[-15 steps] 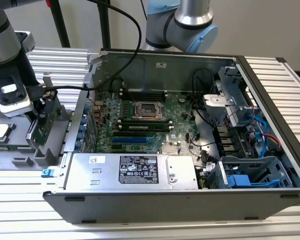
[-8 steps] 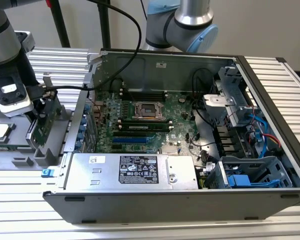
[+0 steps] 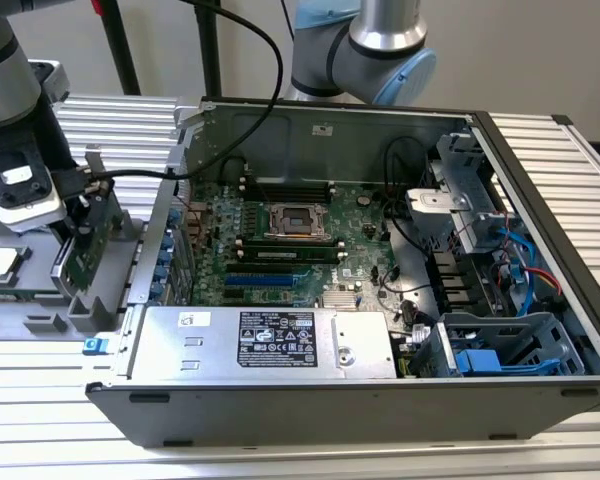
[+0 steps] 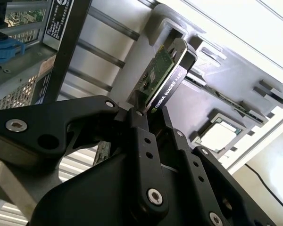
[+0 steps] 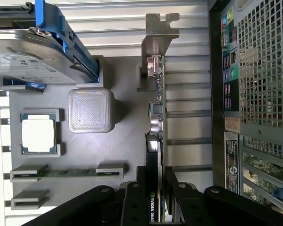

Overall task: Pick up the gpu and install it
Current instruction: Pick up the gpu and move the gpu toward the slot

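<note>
The gpu [image 3: 83, 250] stands on edge in a grey parts holder [image 3: 40, 300] at the exterior view's left, outside the computer case. Its green board faces the case, and its silver bracket [image 5: 158, 35] sticks out past the holder's slot. My gripper [image 3: 80, 212] comes down on the card's upper edge and is shut on it. In both wrist views a black finger presses on each face of the gpu [image 4: 167, 77], near the middle of the card. In the first wrist view the gripper [image 5: 156, 186] clamps the thin card [image 5: 156, 117].
The open computer case [image 3: 540, 200] lies on the exterior view's right, with the motherboard [image 3: 280, 235] and power supply [image 3: 270, 340] inside. The holder also carries a hard drive with blue rails [image 5: 37, 52], a processor [image 5: 37, 134] and a memory stick [image 5: 66, 173]. A second arm [image 3: 370, 45] stands behind the case.
</note>
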